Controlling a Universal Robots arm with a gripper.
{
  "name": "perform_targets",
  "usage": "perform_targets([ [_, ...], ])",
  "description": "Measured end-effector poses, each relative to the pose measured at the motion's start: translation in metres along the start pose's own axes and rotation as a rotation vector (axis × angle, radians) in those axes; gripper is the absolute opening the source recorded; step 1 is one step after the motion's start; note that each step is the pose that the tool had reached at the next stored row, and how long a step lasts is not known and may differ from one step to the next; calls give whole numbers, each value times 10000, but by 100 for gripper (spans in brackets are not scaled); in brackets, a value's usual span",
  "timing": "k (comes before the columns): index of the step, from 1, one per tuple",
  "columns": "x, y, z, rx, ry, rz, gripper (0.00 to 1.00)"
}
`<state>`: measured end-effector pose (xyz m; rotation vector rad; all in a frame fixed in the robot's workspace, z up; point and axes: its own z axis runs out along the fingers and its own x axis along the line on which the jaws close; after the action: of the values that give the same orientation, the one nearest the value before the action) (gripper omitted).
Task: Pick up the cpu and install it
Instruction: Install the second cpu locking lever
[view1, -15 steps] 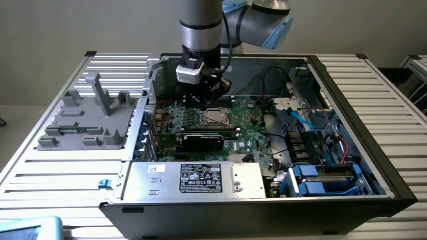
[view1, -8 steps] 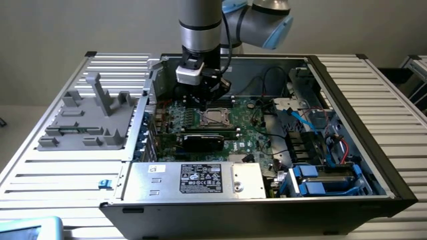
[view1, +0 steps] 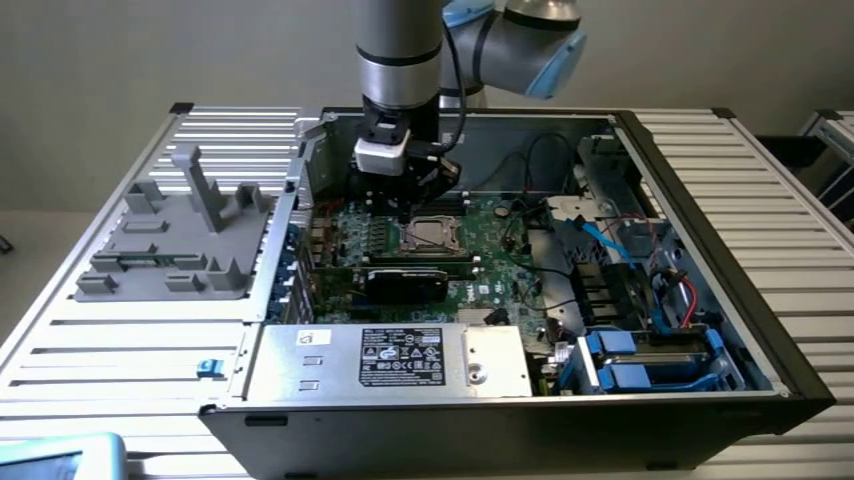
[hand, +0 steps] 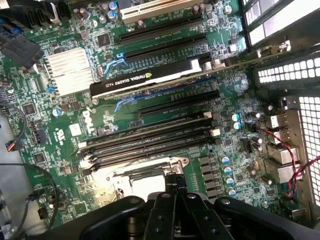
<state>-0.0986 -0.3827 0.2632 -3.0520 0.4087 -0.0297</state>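
gripper closed tight, poised over the socket; not holding the cpu. probably light, stiff, fragile underneath; best pinched by edges.

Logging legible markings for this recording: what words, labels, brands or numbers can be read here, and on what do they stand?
"NVIDIA QUADRO" on the top edge of the black graphics card seated in a motherboard slot; a model code follows it, "K420".
White label on the silver power supply box: dense print and symbols, too small to read.
Small white sticker on the same box: unreadable.
White printing on the green motherboard: too small to read.
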Motion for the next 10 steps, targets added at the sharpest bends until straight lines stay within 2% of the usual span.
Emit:
perform_targets([
  [2, 12, 44, 14, 81, -60, 5, 11],
  [4, 24, 83, 27, 141, -144, 11, 11],
  [5, 30, 99, 32, 197, -182, 14, 11],
  [8, 47, 137, 47, 459, -281, 22, 11],
  [10, 57, 160, 62, 581, -327, 25, 11],
])
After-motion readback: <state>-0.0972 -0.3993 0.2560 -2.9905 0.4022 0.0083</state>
